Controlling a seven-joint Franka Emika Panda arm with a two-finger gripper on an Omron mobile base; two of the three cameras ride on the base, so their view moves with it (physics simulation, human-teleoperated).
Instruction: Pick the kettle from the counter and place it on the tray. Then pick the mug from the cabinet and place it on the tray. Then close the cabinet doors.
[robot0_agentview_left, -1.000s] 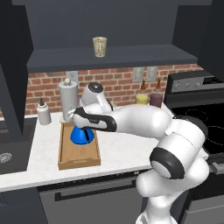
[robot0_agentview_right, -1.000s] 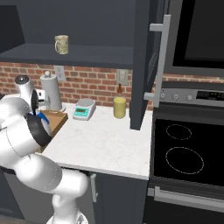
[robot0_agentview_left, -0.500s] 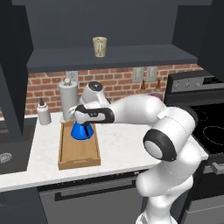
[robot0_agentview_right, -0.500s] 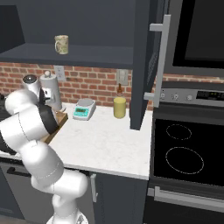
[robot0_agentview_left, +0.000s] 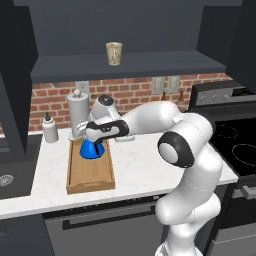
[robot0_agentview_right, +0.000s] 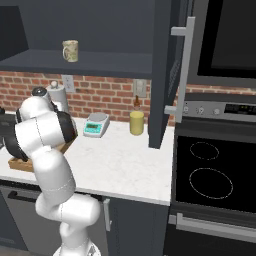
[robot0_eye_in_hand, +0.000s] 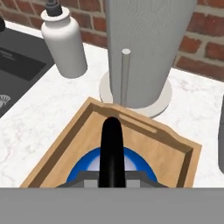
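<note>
Left base view: the end effector (robot0_agentview_left: 92, 134), clenched on the kettle (robot0_agentview_left: 92, 148) handle, has shifted it toward twelve o'clock inside the tray (robot0_agentview_left: 91, 179); release looks next.

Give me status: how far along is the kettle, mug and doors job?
Nearly done: the kettle sits inside the tray. In hand: the gripper is shut on the kettle's handle, not released yet. Left: the mug is on the cabinet shelf, and the cabinet door stands open.
</note>
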